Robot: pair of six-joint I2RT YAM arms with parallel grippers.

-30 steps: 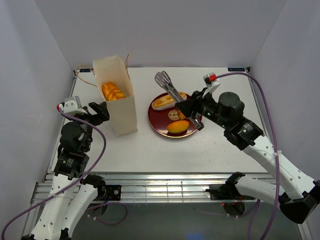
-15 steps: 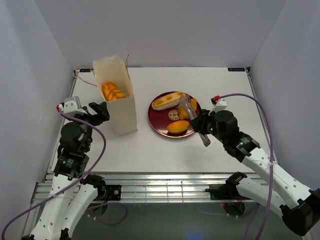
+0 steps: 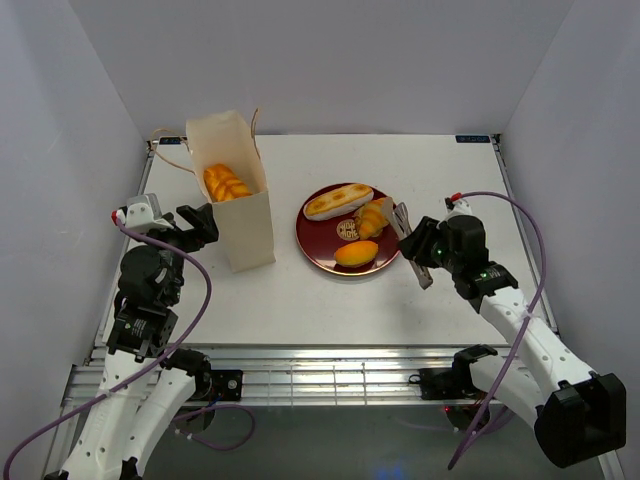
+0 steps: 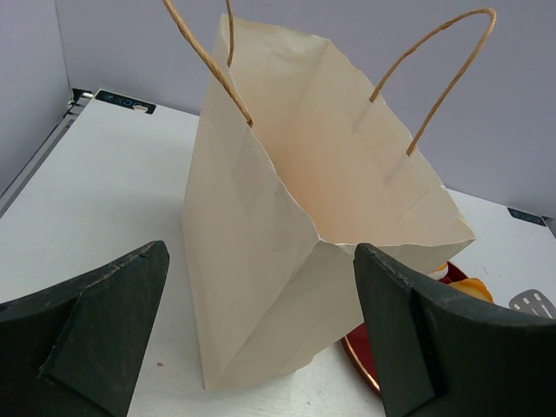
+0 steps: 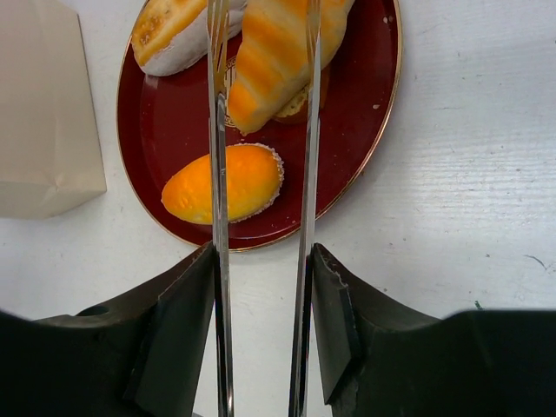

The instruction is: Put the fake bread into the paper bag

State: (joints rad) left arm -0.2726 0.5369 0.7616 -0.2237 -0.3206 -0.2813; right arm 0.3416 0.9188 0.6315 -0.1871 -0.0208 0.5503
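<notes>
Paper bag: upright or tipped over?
Upright: the paper bag stands on its base, mouth open upward, with a pastry visible inside.

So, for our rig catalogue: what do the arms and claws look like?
The left arm and right arm have white links and black joints, each trailed by a purple cable. Each wrist carries a white unit with a red tip. The left claw and right claw are black, with chunky fingers.

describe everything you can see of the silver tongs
The tongs are two thin, shiny silver metal arms, side by side with a gap between. The right gripper squeezes them from outside, one black finger on each arm. They reach over the dark red plate, flanking the striped croissant; contact cannot be told. Their tips run out of the wrist view.
</notes>
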